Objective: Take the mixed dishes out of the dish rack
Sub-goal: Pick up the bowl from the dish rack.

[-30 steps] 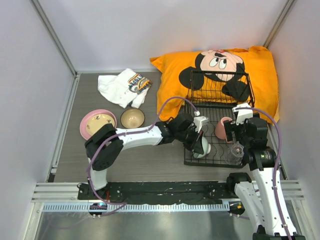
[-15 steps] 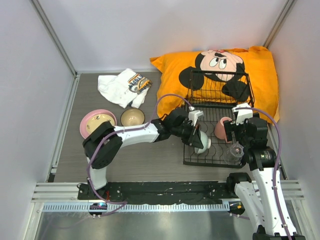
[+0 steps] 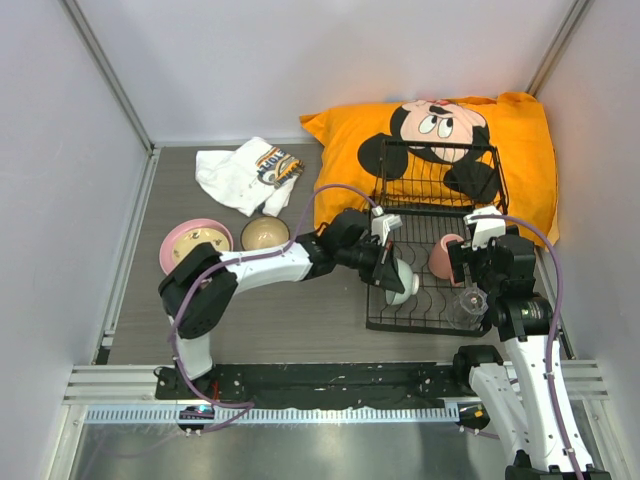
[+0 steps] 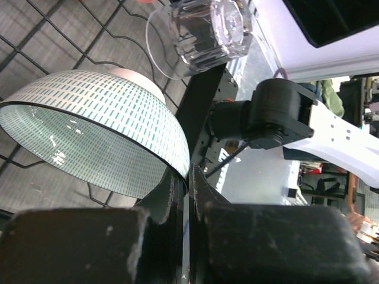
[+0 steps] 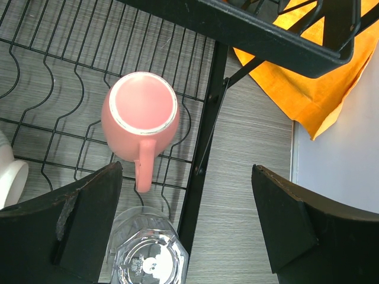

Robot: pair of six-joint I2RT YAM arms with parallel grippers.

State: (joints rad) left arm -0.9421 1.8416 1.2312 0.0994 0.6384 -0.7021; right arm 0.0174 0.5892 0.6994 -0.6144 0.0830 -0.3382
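A grey wood-grain table (image 3: pixel 300 330) lies between plain white walls, and the black wire dish rack (image 3: pixel 430 320) stands on it at the right of the top view, with its raised basket section (image 3: pixel 440 175) at the upper end, against an orange cartoon-mouse pillow (image 3: pixel 520 150). At the left part of the rack is the pale green bowl (image 4: pixel 100 118), tilted so that its inside partly shows. The left gripper (image 4: pixel 188 189) is clamped on the rim of this bowl, one finger inside and one outside. Whether the bowl touches the wires below, I cannot tell. Just to the right in the rack the pink mug (image 5: pixel 139 115) stands upside down with its handle toward the lower edge of the right wrist view, and the small clear glass (image 5: pixel 148 254) is just below it. The right gripper (image 5: pixel 186 195) hangs above these two with its jaws spread wide, holding nothing. At the left of the top view, well apart from the rack, the tan speckled plate (image 3: pixel 203 240) lies in the pink plate (image 3: pixel 172 245). The brown patterned bowl (image 3: pixel 264 234) stands beside them, and a crumpled white cloth (image 3: pixel 240 172) lies above.
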